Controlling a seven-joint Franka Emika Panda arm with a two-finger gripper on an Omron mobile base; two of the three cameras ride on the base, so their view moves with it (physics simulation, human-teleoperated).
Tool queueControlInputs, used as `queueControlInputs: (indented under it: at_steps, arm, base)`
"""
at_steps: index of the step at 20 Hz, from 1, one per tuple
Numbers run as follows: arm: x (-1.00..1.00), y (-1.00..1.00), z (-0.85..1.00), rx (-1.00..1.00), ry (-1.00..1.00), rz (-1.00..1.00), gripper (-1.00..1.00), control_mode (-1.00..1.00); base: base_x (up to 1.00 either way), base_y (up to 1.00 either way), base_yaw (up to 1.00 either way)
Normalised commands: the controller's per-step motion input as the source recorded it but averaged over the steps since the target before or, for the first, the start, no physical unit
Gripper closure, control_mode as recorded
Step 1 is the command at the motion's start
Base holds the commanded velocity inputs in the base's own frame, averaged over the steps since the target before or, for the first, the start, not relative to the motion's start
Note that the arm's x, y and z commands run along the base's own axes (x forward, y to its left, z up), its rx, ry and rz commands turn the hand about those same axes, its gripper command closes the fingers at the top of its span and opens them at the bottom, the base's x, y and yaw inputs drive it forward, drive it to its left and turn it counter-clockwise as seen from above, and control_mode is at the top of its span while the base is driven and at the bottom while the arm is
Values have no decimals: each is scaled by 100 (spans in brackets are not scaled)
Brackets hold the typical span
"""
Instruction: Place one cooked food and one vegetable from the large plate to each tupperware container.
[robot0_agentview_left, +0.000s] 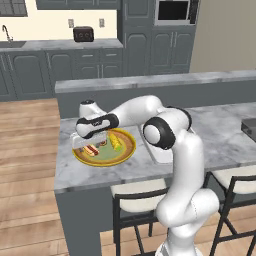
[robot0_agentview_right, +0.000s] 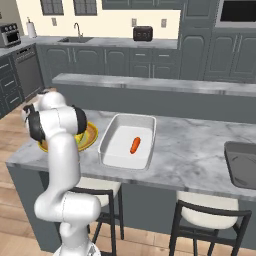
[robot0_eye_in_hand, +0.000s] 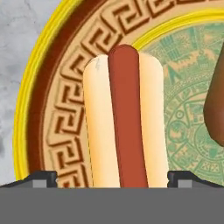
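One hot dog (robot0_eye_in_hand: 124, 118) | large plate (robot0_eye_in_hand: 57, 109) | fingers (robot0_eye_in_hand: 43, 178) spread, straddling bun

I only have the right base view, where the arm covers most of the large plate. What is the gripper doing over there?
Observer: In the hand view the open gripper is over a hot dog lying on the large plate, one fingertip on each side of the bun.
Operator: Is it touching the bun yet?
Observer: I cannot tell; the jaws stand wide and nothing is held.
Operator: What else is on that plate?
Observer: The left base view shows a yellow food piece, perhaps corn, beside the hot dog.
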Motion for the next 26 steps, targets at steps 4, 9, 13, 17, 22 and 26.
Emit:
queueControlInputs:
  at_steps: [4,9,13,17,22,26]
  arm:
    - [13,-3,-62,-1,16,-5,-100,-100]
    - [3,-2,-30,0,4,-2,-100,-100]
    - [0,0,-3,0,0,0,100,-100]
    - [-6,7,9,-4,0,-2,100,-100]
    - [-57,-20,74,-9,0,-6,100,-100]
    - [-58,-71,94,-16,-1,0,100,-100]
  base:
    - [0,0,0]
    - [0,0,0]
    - [0,0,0]
    - [0,0,0]
    - [0,0,0]
    - [0,0,0]
